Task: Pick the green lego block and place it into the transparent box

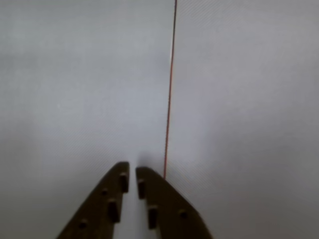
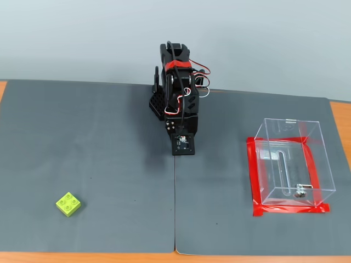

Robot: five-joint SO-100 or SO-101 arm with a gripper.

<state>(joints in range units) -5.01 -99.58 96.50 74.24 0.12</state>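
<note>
On the right of the fixed view, empty transparent box (image 2: 290, 164); gripper (image 1: 132, 172) nearly closed, green lego block (image 2: 68, 204) far left.

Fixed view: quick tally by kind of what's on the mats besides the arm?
Green lego block: 1
Transparent box: 1
Red tape outline under the box: 1
Total: 3

No readable text, label, brand or number appears anywhere: not on the arm (image 2: 178, 98), the green lego block (image 2: 68, 204) or the transparent box (image 2: 293, 164).
</note>
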